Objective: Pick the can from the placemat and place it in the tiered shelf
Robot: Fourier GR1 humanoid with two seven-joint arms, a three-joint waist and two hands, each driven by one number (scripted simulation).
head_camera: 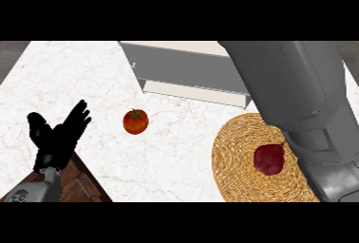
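White marble counter (pixel 175 156) fills the head view, with the tiered shelf (pixel 189 76) at its far edge, a tomato (pixel 135 121) near the middle and the round woven placemat (pixel 256 163) at the right; a dark red thing (pixel 269 159), probably an onion, lies on the placemat beside the right forearm (pixel 301 104), and the right hand itself does not show. The left hand (pixel 57 133) rests open at the left, fingers up, holding nothing; I judge the can should be set down squarely in the shelf.
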